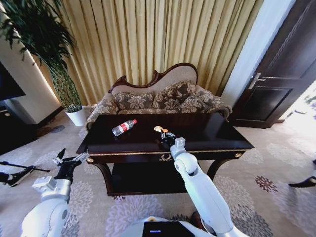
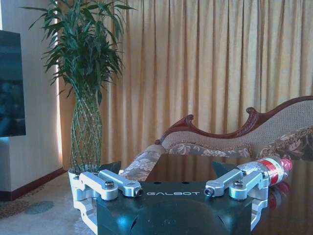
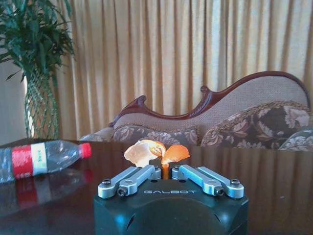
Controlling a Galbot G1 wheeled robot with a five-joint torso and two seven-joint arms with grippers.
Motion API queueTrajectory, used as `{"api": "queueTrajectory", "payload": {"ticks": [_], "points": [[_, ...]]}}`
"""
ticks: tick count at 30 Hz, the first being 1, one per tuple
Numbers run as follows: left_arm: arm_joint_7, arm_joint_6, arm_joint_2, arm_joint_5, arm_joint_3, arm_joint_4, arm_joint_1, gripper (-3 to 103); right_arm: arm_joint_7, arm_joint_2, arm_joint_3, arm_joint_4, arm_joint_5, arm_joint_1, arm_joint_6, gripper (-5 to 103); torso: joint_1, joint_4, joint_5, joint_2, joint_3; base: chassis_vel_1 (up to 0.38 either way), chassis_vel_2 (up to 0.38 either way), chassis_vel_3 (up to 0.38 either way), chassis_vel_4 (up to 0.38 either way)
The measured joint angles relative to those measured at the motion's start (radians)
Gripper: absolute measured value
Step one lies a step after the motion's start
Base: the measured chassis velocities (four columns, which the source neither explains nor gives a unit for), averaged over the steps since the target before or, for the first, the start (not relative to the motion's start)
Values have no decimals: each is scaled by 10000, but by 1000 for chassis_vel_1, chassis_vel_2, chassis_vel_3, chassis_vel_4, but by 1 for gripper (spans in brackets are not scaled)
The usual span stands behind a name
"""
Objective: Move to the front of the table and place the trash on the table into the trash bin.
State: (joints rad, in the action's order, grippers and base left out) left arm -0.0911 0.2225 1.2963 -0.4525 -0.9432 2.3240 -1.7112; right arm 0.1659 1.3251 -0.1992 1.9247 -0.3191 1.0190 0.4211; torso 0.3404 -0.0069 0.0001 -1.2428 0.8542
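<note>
A: Two grippers on the list. First?

B: Right gripper (image 1: 167,138), reached out over the table (image 1: 217,136) near the middle of its top, close to the front edge. In the right wrist view its fingers (image 3: 132,178) are drawn nearly together, tips at the base of the orange piece (image 3: 173,153). Whether they actually grip it, I cannot tell.

A: Second?

B: Left gripper (image 1: 69,160), raised above tabletop height beside the table's left front corner, over the carpet (image 1: 276,173). Fingers spread wide, holding nothing.

A: Trash items?

B: One clear bottle (image 1: 123,127) with a red label, lying on its side on the left part of the tabletop, well apart from the right gripper. One orange piece and one whitish lump (image 3: 139,152), touching each other, just ahead of the right gripper's fingertips. In the head view these read as a small light cluster near the table's centre.

A: Table?

B: Dark, glossy, gold ornament on the front rail, lower shelf beneath.

A: Surroundings?

B: Patterned sofa (image 1: 163,98) with carved back directly behind the table; gold curtains (image 1: 163,34) behind that; tall plant (image 1: 44,44) in a white pot (image 1: 76,116) at the left; dark door (image 1: 281,74) at the right.
</note>
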Motion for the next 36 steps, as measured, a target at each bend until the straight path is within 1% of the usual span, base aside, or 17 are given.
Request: {"api": "queueTrajectory", "payload": {"ticks": [2, 4, 5, 7, 12, 19, 25, 36], "points": [[2, -5, -2, -1, -18, 6, -12, 100, 17, -58, -162, 169, -60, 101, 7, 5, 0, 1, 1, 0, 0, 0, 0, 0, 0], [2, -24, -18, -14, -47, 5, -15, 100, 18, -241, -581, 466, -165, 372, 10, 5, 0, 1, -1, 0, 0, 0, 0, 0, 0], [2, -24, -18, -14, -47, 5, -15, 100, 18, -241, -581, 466, -165, 372, 10, 5, 0, 1, -1, 0, 0, 0, 0, 0, 0], [4, -69, -30, -26, -67, -39, 16, 100, 22, -490, -1017, 752, -265, 765, 10, 5, 0, -3, 0, 0, 0, 0, 0, 0, 0], [31, -103, 9, -30, -6, -100, 108, 100, 213, -774, -1405, 1172, -472, 1074, 23, 5, -1, -2, -1, -2, 0, 0, 0, 0, 0], [47, -188, 35, -19, 32, -134, 150, 100, 544, -790, -1387, 1467, -669, 992, 23, 5, 0, 0, -1, -2, 1, 0, 0, 0, 0], [48, -227, -33, -35, -45, -224, 137, 100, 558, -696, -1353, 1423, -725, 998, 22, 5, 0, 0, -1, -1, 1, 0, 0, 0, 0], [48, -238, -79, -38, 1, -326, 207, 100, 559, -726, -1403, 1278, -776, 1033, -14, 5, 0, -2, -2, 0, 1, 36, -40, -33, 39]]}}
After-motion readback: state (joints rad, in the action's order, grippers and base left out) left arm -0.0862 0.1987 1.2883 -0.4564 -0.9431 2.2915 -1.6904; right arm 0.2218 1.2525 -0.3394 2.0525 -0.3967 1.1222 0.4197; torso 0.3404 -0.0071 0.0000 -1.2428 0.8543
